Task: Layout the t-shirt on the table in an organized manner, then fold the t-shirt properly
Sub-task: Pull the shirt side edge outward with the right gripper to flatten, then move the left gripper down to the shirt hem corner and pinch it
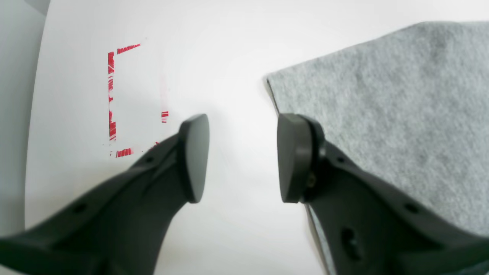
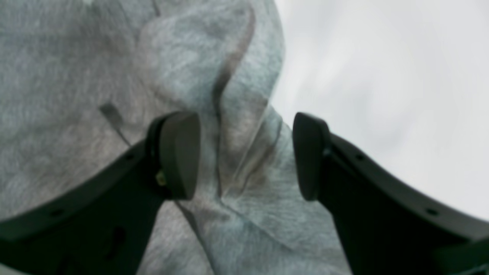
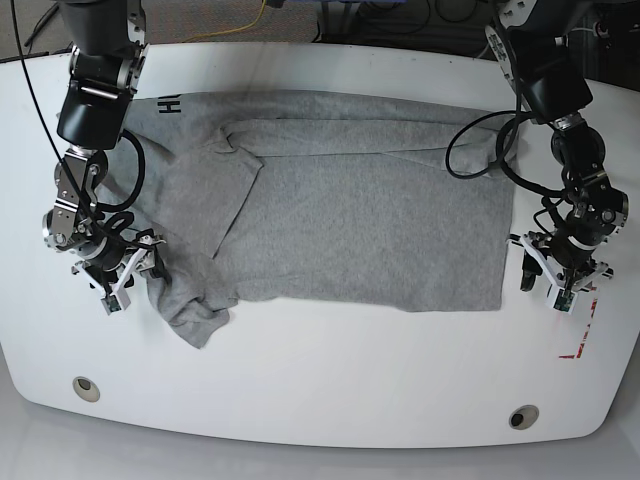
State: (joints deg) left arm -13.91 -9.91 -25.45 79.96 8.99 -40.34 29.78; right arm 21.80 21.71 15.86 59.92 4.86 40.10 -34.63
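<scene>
Red outline mark [image 1: 114, 99] beside t-shirt [image 3: 340, 210]

both arms reach down; left gripper [image 1: 242, 158] at three o'clock and right gripper [image 2: 246, 156] at nine o'clock, jaws apart.

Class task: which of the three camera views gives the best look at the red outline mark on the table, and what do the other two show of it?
The left wrist view: the red outline mark lies nearly whole on the table, left of the open left gripper. The base view shows only a small red corner near that gripper. The right wrist view shows none of it.
</scene>
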